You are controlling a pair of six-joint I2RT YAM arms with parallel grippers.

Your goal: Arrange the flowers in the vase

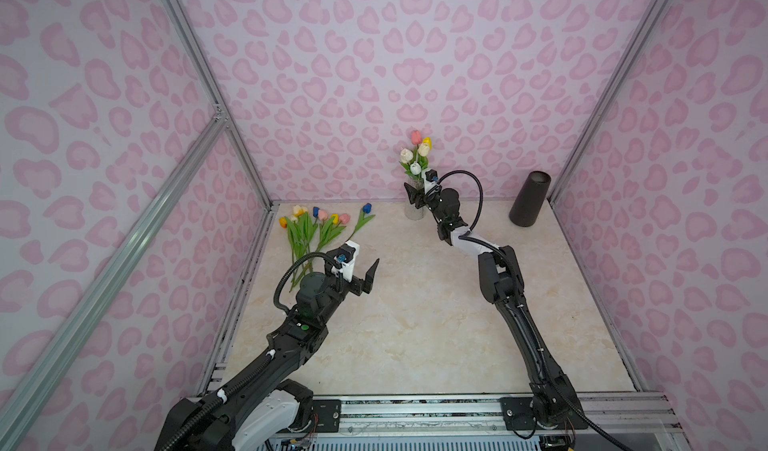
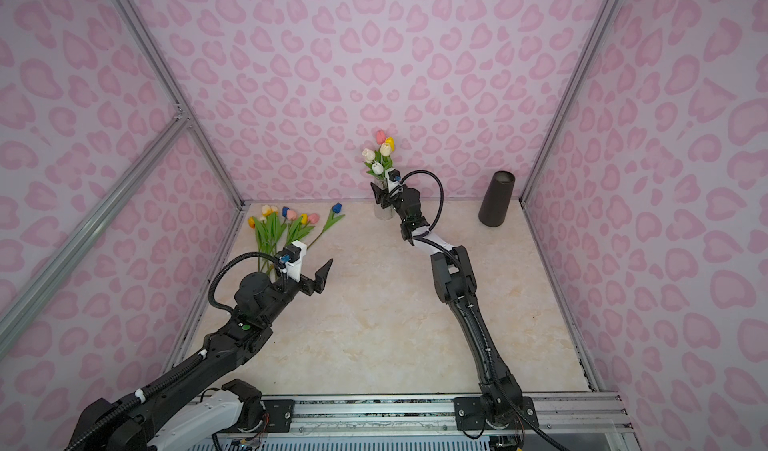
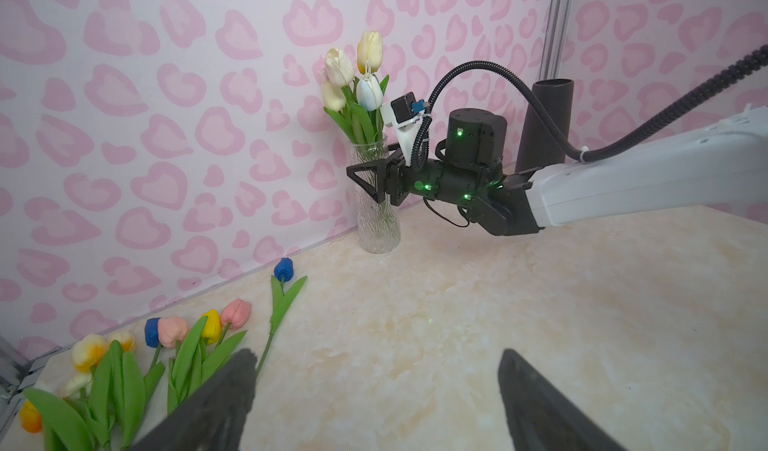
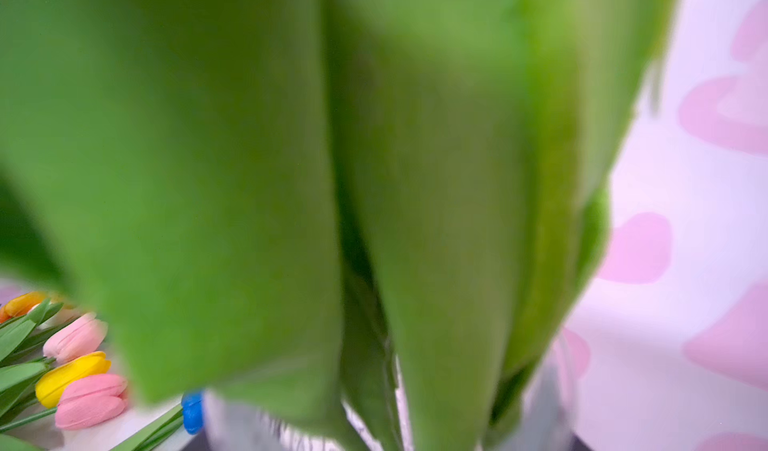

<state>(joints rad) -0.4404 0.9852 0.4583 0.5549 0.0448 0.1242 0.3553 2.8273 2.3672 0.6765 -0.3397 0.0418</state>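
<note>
A clear ribbed glass vase (image 1: 414, 212) (image 2: 382, 212) (image 3: 377, 220) stands at the back of the table with several tulips (image 1: 415, 153) (image 3: 353, 79) upright in it. My right gripper (image 1: 415, 197) (image 2: 381, 197) (image 3: 374, 166) straddles its neck, one finger on each side against the glass. In the right wrist view green leaves (image 4: 249, 178) fill the picture above the vase's rim (image 4: 249, 424). Loose flowers (image 1: 316, 226) (image 2: 286, 224) (image 3: 178, 345) (image 4: 79, 365) lie at the back left. My left gripper (image 1: 370, 276) (image 2: 324, 272) (image 3: 376, 357) hovers open and empty just right of their stems.
A tall black tapered cylinder (image 1: 530, 199) (image 2: 496, 199) (image 3: 544, 124) stands in the back right corner. One blue tulip (image 1: 365, 208) (image 3: 284, 269) lies slightly apart from the pile, towards the vase. Pink patterned walls close the table on three sides.
</note>
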